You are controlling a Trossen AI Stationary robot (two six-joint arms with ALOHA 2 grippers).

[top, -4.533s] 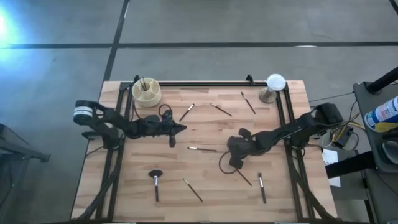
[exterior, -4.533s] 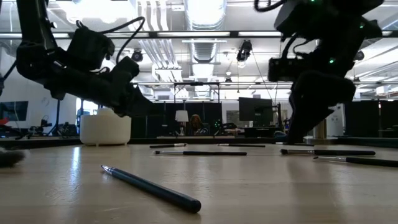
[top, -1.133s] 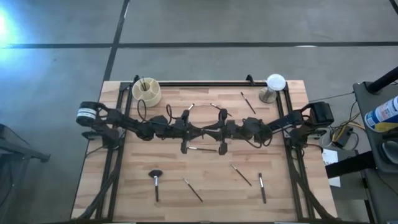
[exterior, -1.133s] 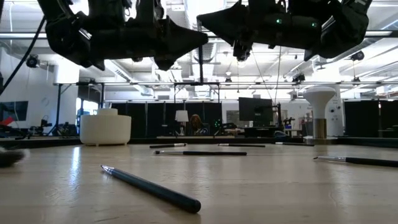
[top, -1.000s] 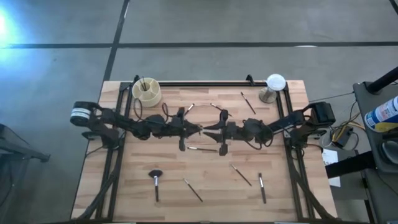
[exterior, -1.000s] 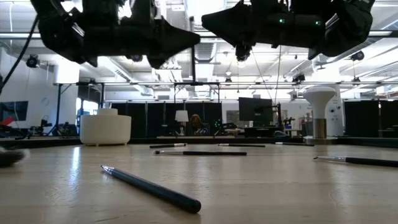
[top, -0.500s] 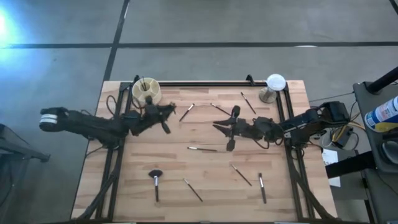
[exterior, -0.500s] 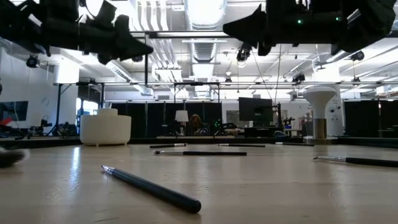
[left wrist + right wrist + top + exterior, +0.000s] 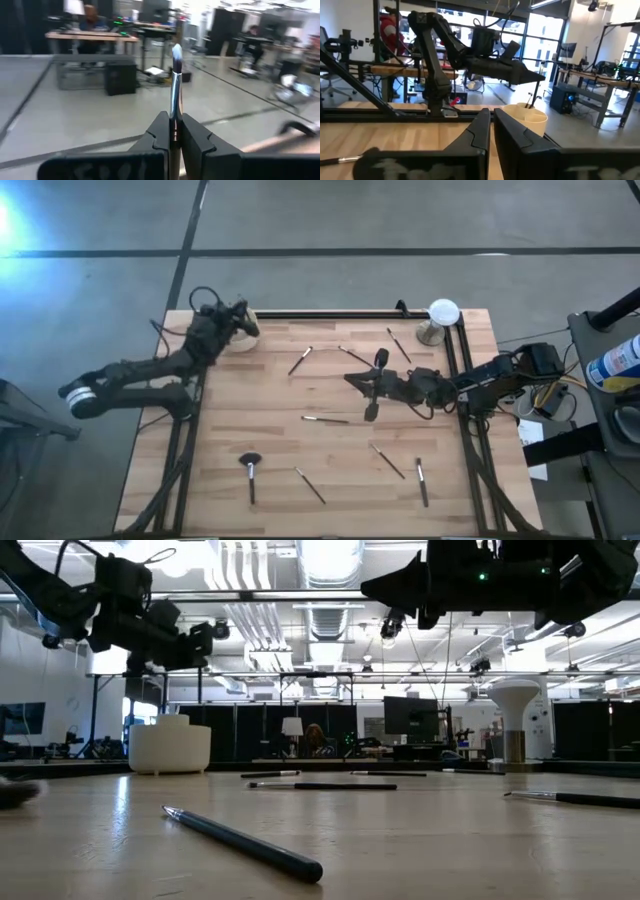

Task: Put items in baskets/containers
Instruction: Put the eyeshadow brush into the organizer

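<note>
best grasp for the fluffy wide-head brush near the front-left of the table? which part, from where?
Take the wide-head brush by its thin handle, near mid-length, coming straight down from above with the jaws closing across the handle. It lies flat on the table, head toward the table's middle, handle running toward the near edge; the bristle head is soft and wide, a poor grip. Nothing lies beside it, so either tool could probably descend unobstructed.

Your two arms are matte black with looping black cables; the left arm [image 9: 130, 375] has a silver-banded elbow joint.

Cream cup [image 9: 169, 747], pale wood table [image 9: 330, 470]
</note>
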